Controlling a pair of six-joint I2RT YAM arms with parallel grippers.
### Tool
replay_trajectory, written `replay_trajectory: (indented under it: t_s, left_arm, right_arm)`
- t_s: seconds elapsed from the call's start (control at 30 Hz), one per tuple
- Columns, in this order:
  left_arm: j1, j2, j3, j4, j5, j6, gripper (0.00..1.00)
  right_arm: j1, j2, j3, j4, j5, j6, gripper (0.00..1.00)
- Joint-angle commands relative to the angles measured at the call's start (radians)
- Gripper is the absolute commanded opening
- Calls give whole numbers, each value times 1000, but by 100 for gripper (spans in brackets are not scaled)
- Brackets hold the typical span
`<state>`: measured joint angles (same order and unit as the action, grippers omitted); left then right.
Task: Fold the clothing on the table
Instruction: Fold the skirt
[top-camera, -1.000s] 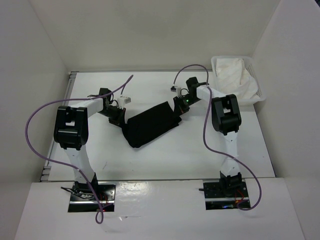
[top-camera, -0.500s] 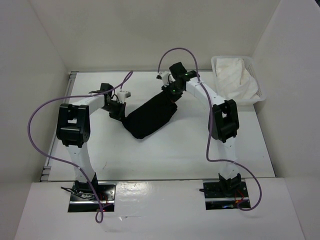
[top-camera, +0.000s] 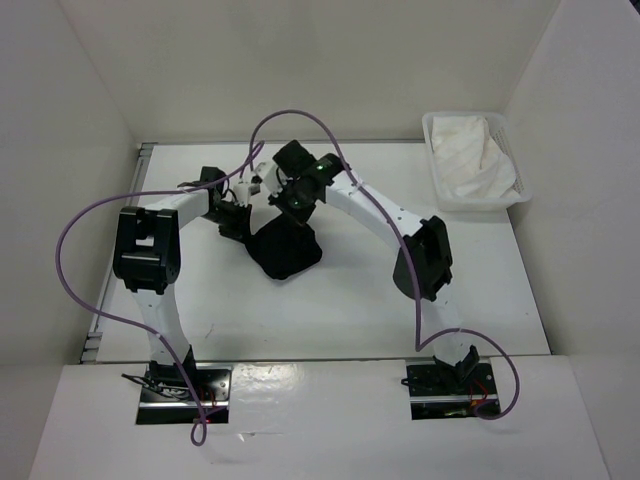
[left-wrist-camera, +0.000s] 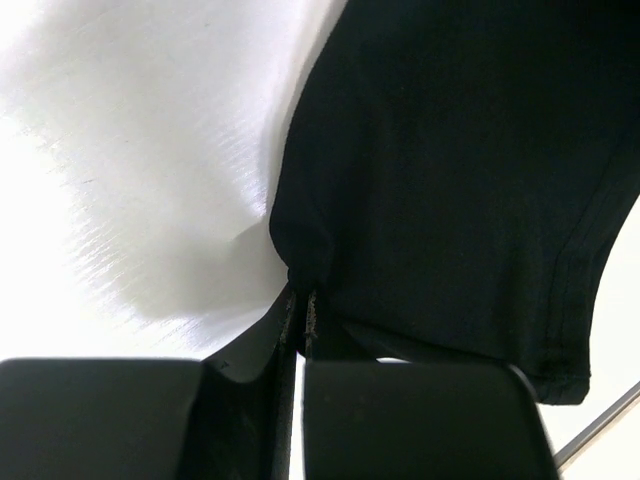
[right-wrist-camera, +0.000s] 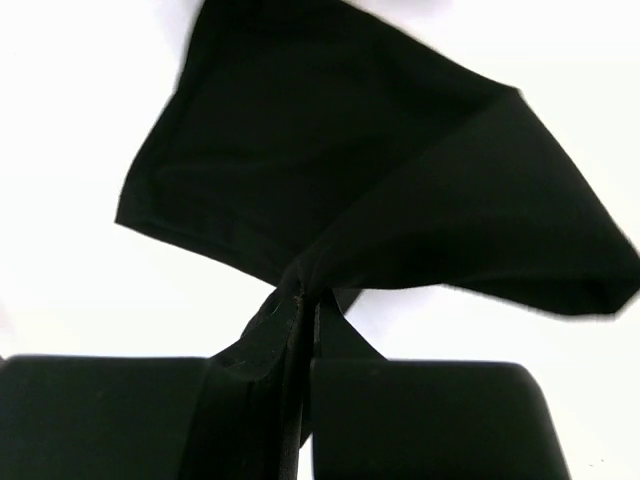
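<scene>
overhead looks down; both wrist cameras close on clothing (top-camera: 288, 252)

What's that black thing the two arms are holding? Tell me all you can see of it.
The black garment is plain, matte, soft fabric with a stitched hem. It lies bunched and partly doubled over near the middle of the white table. The left fingers pinch one edge, shut tight; the right fingers pinch another, holding a fold above the rest. Nothing else touches it.
</scene>
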<state>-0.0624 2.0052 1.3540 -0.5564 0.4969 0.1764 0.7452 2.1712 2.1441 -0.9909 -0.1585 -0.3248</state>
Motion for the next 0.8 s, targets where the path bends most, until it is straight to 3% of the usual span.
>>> replay_trajectory:
  t_s: [0.0, 0.77]
  left_arm:
    - [-2, 30, 10, -5, 22, -6, 0]
    - [-2, 40, 28, -33, 49, -6, 0]
  right_arm:
    - [40, 38, 39, -57, 39, 4, 0]
    - [204, 122, -33, 20, 135, -82, 0]
